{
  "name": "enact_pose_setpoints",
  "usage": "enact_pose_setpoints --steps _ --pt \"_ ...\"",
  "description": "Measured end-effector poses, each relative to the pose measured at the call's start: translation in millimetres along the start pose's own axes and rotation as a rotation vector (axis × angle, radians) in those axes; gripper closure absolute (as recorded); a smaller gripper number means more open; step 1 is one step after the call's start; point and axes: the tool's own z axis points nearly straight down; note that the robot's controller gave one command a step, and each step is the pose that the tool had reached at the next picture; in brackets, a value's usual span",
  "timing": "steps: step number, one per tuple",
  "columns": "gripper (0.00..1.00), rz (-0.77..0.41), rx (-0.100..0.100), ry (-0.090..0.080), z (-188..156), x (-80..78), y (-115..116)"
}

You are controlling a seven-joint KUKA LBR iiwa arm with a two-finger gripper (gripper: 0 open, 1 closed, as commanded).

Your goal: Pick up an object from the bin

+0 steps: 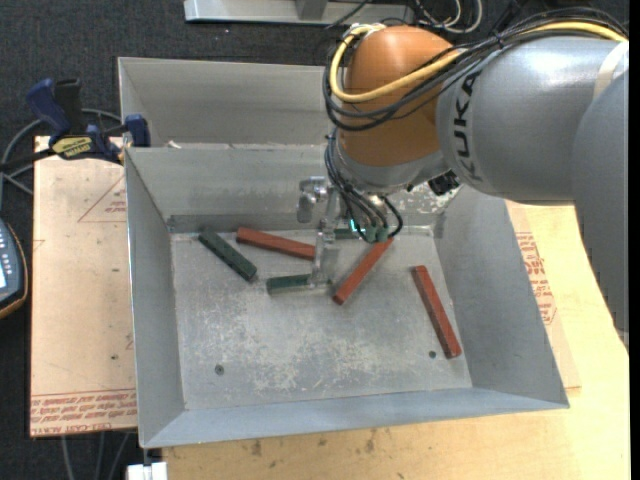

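The arm [540, 98], grey with an orange cover [395, 88] and looped cables [345, 108] at its wrist, reaches into the grey metal bin [150, 298] from the right. The hand [325, 266] is low over the bin's floor, a little toward the far wall from the middle. How far open the hand is, and whether it has hold of anything, cannot be told from this angle.

Its tip stands at the right end of a short dark green stick [288, 284], which lies flat and nearly parallel to the bin's near edge. Whether hand and stick touch I cannot tell.

Just to the right of the hand a slanted red stick [362, 271] lies flat. Its lower end is close to the short dark green stick's right end, and its upper end points toward the far right corner and runs in under the wrist.

On the far-wall side of the short green one lies a second red stick [275, 244], nearly level, with its right end close by the hand. Left of that a longer dark green stick [226, 255] lies aslant. It is the nearest of all to the bin's left wall, and its upper end is toward the far left corner of the floor.

A third red stick [437, 311] lies well apart from the rest by the right wall, running from the middle of that side down toward the near right corner.
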Motion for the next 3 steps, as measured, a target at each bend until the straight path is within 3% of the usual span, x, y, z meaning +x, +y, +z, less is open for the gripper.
enact_pose_setpoints --steps 1,2,3 --pt "0.0 -0.004 0.001 -0.002 121 -30.9 -17" --pt "1.0 -0.004 -0.001 -0.009 115 -32.8 -16" --pt "1.0 -0.211 0.001 -0.015 -21 -3.3 -11"
